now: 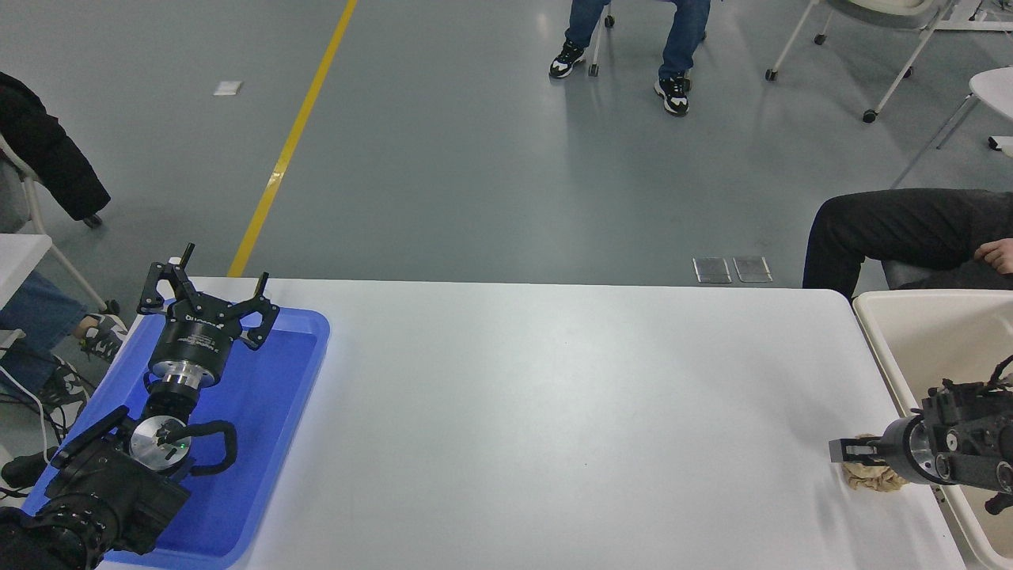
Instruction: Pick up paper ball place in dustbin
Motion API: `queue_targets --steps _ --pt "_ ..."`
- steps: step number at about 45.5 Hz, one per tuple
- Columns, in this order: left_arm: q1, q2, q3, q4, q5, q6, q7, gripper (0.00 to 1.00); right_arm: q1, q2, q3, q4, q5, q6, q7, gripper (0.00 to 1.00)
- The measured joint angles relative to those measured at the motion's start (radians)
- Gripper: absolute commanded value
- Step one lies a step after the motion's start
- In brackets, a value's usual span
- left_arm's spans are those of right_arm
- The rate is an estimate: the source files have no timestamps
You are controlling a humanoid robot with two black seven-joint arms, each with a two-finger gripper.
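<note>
At the lower left, the left gripper (207, 297) is parked over the blue tray (305, 348), jaws apart. Near the right edge of the white worktop (538, 412), the right gripper (848, 451) lies low over the paper ball (870, 477); whether its jaws are apart, I cannot tell. Just beside stands the dustbin (886, 332).

Bright, even overhead light fills my view; the white desk (506, 412) shows a soft pale sheen across its middle, no harsh glare; shadows under my right gripper (840, 452) stay faint; focus is sharp throughout.
</note>
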Motion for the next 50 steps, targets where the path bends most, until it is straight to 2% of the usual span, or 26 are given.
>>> queue_targets --steps 13,23,35,50 --pt "0.0 -0.001 0.0 0.0 0.0 0.0 0.0 1.0 0.014 -0.015 -0.015 0.024 -0.01 0.009 0.014 0.0" --pt "-0.002 -0.002 0.0 0.0 0.0 0.0 0.002 1.0 0.155 -0.099 -0.082 0.141 -0.043 0.028 0.036 0.0" --pt "-0.002 -0.003 0.0 0.0 0.0 0.0 0.003 1.0 0.485 -0.209 -0.278 0.377 -0.08 0.041 0.044 0.0" --pt "-0.002 -0.003 0.0 0.0 0.0 0.0 0.003 1.0 0.977 -0.232 -0.58 0.642 -0.088 0.101 0.046 0.0"
